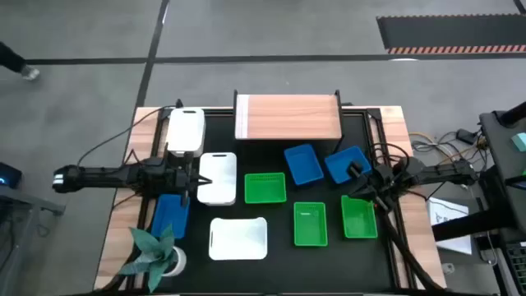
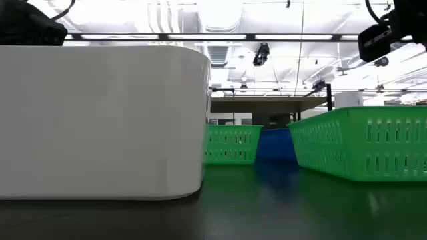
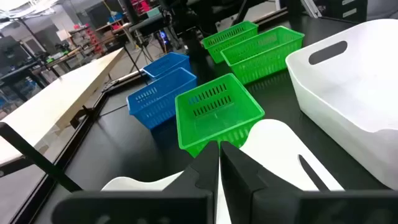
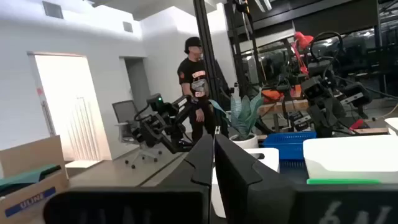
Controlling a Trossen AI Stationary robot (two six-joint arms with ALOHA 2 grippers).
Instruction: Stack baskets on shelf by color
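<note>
shelf (image 1: 289, 117) sits bare at the table's far edge, all baskets on the black top in front of it except one white to its left. left gripper (image 1: 191, 178) is clenched and empty, hovering at the near-left edge of a white basket (image 1: 219, 178), whose long axis runs toward the shelf. right gripper (image 1: 360, 177) is also pinched shut and empty, between a blue basket (image 1: 345, 163) and a green basket (image 1: 358, 218). likely split: left arm is nearer the whites, right arm nearer most of the blues and greens. either gripper must open first.
</note>
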